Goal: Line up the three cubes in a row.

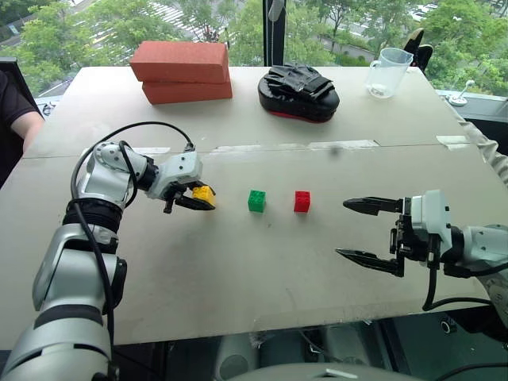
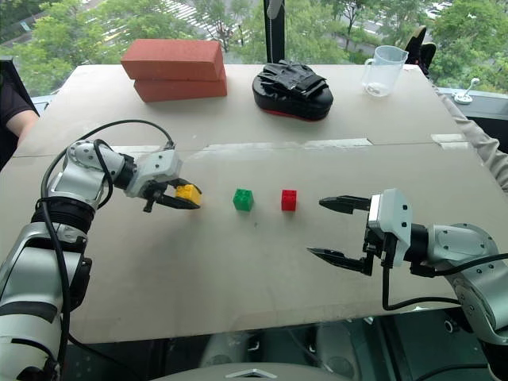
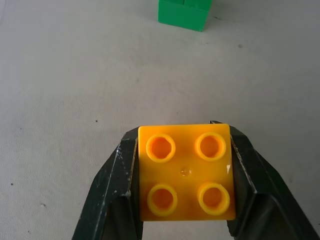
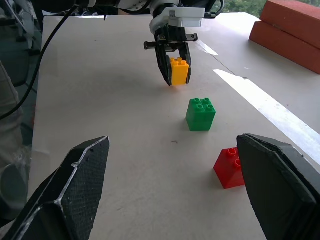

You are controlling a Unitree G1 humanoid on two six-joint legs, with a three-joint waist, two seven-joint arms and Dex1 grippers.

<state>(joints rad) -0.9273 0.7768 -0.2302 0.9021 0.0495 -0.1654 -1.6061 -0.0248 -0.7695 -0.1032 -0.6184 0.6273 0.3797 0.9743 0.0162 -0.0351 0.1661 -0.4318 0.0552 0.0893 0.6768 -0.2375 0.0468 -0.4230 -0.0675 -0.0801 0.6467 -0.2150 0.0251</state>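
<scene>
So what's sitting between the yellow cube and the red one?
The green cube stands between the yellow cube, held in the left gripper, and the red cube. Bare table shows on either side of it in the left eye view.

Green cube [image 3: 183, 14] cut by left wrist view edge; person's arm [image 1: 17, 115] cropped at frame edge.

Left arm: we reach it forward and inward, wrist angled down.
Left claw [image 1: 198, 200]: our fingers are clamped on the yellow cube [image 1: 204, 194].
Right arm: we hold it low, pointing left.
Right claw [image 1: 355, 230]: our fingers are spread wide, gripping nothing.
</scene>
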